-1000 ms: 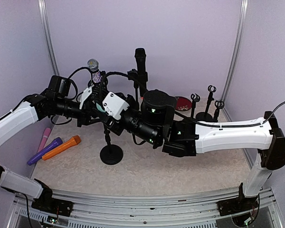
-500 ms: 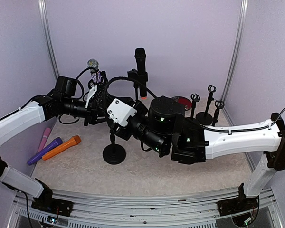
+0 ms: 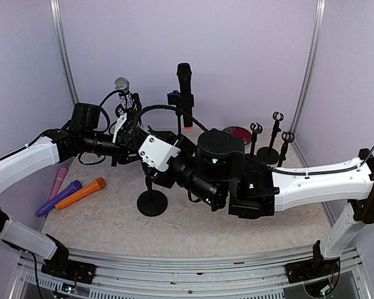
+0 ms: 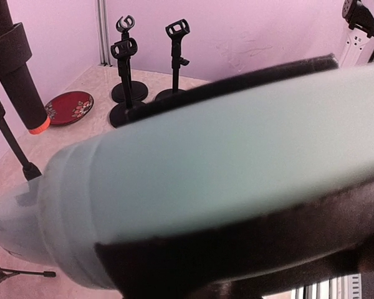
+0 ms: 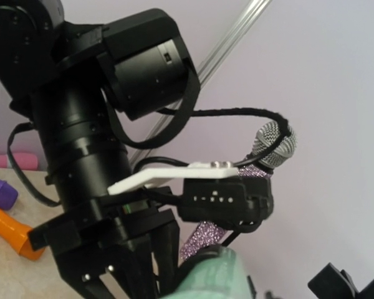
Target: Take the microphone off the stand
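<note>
One microphone (image 3: 124, 92) has a silver mesh head (image 5: 272, 143) and a purple glitter body (image 5: 207, 239). It stands tilted behind a black stand (image 3: 152, 203) with a round base. My right gripper (image 3: 139, 144) reaches in from the right. It is shut on a mint-green microphone in front of the glitter one. That mint-green microphone fills the left wrist view. My left gripper (image 3: 132, 138) comes from the left, its black fingers (image 5: 121, 280) shut on the stand just under the mint-green microphone. The contact points are hidden in the top view.
A black microphone (image 3: 184, 84) stands on a second stand behind. Three small empty stands (image 3: 269, 138) and a red dish (image 3: 240, 133) sit at the back right. Pink (image 3: 56, 182), purple (image 3: 59, 197) and orange (image 3: 81, 193) microphones lie at the left.
Both arms have shifted slightly to the right and forward together. The stand's base has slid a little right with them. The mint-green microphone stays at the stand's top.
</note>
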Robot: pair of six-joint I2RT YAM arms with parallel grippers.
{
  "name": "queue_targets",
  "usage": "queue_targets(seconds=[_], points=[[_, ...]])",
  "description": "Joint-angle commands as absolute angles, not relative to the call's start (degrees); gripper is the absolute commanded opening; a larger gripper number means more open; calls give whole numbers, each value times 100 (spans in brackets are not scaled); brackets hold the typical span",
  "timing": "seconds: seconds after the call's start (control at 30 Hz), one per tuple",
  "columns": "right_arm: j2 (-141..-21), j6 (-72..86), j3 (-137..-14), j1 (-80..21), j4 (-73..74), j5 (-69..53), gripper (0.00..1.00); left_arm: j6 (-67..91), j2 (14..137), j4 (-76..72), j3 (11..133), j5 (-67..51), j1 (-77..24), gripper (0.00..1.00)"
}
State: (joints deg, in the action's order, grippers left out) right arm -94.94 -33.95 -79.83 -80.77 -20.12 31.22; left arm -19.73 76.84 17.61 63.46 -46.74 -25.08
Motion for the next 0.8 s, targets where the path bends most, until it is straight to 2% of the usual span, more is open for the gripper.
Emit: queue_targets(seconds=[0.0, 0.47, 0.5, 0.53, 0.57, 0.6, 0.63, 0.77], points=[[-8642, -3342, -8098, -8850, -2802, 2516, 3, -1497, 7933, 1431, 6131, -2896, -2036, 0], [-8536, -3327, -8128, -9070, -2743, 2781, 0, -1898, 7823, 1639, 6244, -3223, -2161, 0], [-8526, -3304, -8114, -9062, -2757, 2842, 0, -1992, 7788, 1766, 6326, -3350, -2162, 11], [-8530, -3252, -8090, -9055, -2747, 2912, 0, -2072, 7751, 1947, 6430, -3483, -2162, 36], [-8536, -3175, -8103, -9034, -2691, 2968, 0, -2160, 7705, 2145, 6544, -3584, -2162, 66], [-8544, -3052, -8129, -8993, -2591, 2998, 0, -2268, 7638, 2429, 6654, -3666, -2156, 89], [-8568, -2845, -8170, -8926, -2412, 2981, 0, -2443, 7538, 2656, 6748, -3726, -2135, 98], [-8699, -2114, -8347, -8685, -1796, 2904, 0, -3475, 6990, 3550, 6900, -3836, -1902, 99]])
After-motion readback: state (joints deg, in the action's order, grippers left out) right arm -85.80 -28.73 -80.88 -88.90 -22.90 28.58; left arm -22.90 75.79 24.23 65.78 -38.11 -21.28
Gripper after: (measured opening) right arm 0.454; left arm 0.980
